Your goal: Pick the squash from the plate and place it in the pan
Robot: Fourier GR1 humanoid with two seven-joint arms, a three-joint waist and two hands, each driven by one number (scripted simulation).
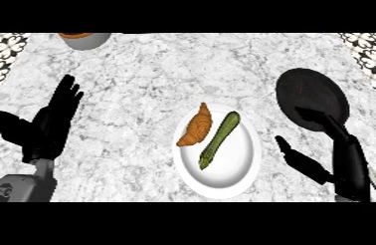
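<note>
On the grey-white marbled counter (161,74) sits a round white plate (238,174) carrying a long green squash (220,139) and, just beside it on the left, an orange-brown croissant (196,125) — the two lie apart. A round black pan (308,95) lies to the plate's right. The right hand (345,159) shows near the pan, fingers spread wide, holding nothing. The left hand (55,117) rests open at the left. A grey bowl (84,40) stands at the far edge.
</note>
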